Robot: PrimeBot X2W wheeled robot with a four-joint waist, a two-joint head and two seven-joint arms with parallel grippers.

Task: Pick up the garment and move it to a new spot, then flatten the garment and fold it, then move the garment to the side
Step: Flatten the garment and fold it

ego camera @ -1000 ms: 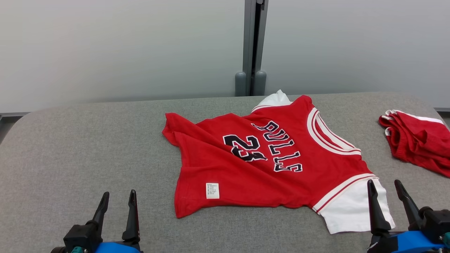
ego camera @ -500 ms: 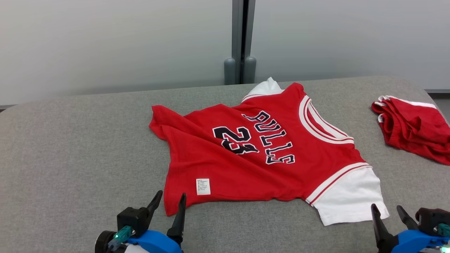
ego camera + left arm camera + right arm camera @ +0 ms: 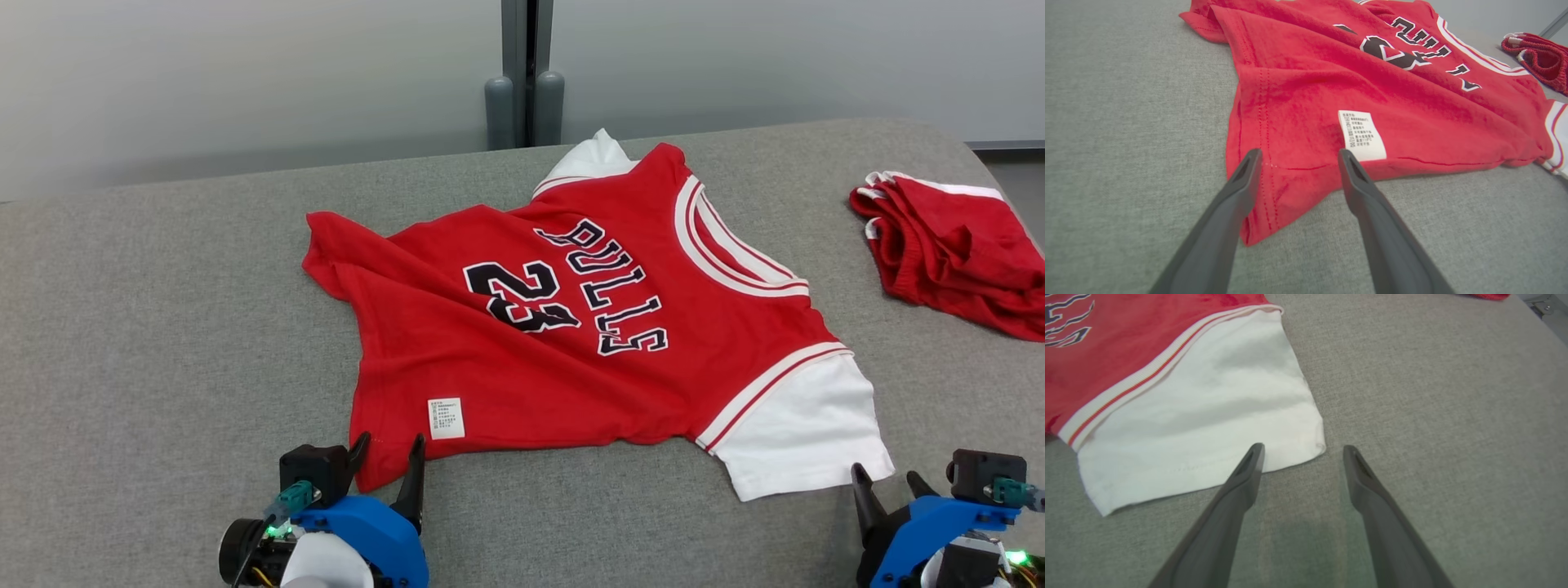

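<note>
Handling: jersey (image 3: 571, 327) is being judged soft, light, limp.
Hold: hem corner (image 3: 1265, 212) and white sleeve (image 3: 1200, 404) are being favoured.
Fingers: left gripper (image 3: 1299, 154), right gripper (image 3: 1302, 448) are being seen spread, empty.

Head high, angled down; wrists low, near (share garment (image 3: 571, 351)).

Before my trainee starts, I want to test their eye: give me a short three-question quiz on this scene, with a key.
1. True or false: the red jersey with white sleeves lies number side up on the grey fabric table.
2. The open left jaws are nearest its: A) collar, B) hem corner by the white care label, C) white sleeve?
3. Fill in: the crumpled red garment lies to the robot's ____ of the jersey.
Key: 1 true; 2 B; 3 right.
</note>
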